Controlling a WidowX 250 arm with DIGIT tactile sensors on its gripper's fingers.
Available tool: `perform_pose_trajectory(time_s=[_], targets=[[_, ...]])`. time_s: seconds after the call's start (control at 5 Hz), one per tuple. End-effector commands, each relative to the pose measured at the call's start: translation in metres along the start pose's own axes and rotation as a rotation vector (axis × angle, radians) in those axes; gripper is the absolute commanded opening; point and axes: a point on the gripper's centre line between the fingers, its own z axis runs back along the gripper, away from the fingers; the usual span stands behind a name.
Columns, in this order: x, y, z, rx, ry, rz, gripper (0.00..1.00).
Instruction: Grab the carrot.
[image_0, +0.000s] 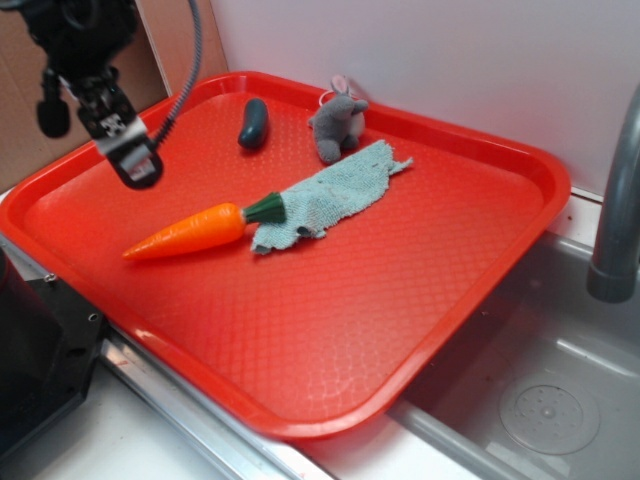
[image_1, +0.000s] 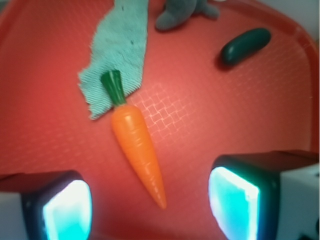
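Jaws stand released, spread wide with nothing between them; in the wrist view the two black fingers with glowing cyan pads (image_1: 232, 202) frame the lower corners. Black gripper (image_0: 135, 165) hangs above the far-left part of the tray, clear of every object.

Glossy orange plastic carrot (image_0: 190, 231), tapered cone with short dark green stem cap, lies flat on the red textured plastic tray (image_0: 400, 300), left of centre. Its stem end rests on the edge of a frayed pale teal cloth strip (image_0: 325, 195); the pointed tip faces the tray's left rim. In the wrist view the carrot (image_1: 137, 150) runs diagonally, tip falling in the gap between the two pads, nearer the right one.

Small dark green cucumber-like toy (image_0: 253, 123) lies near the tray's back rim, apart from the carrot. Grey plush rabbit-like toy (image_0: 337, 122) sits just beside the cloth's far end.

Tray rests partly over a grey metal sink (image_0: 560, 400); grey faucet pipe (image_0: 620, 200) stands at right.
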Motion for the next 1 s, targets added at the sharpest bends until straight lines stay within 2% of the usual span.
perform_pose_trajectory(time_s=[0.0,0.2,0.4,0.6,0.8], targets=[[0.009,-0.011,-0.047,0.054,0.051,-0.056,1.00],[0.004,-0.013,-0.064,0.076,0.081,-0.055,1.00],[0.001,-0.013,-0.072,0.061,0.104,-0.032,1.00],[0.000,-0.011,-0.077,0.033,0.125,-0.027,0.00],[0.000,-0.007,-0.080,0.027,0.139,-0.011,0.00]])
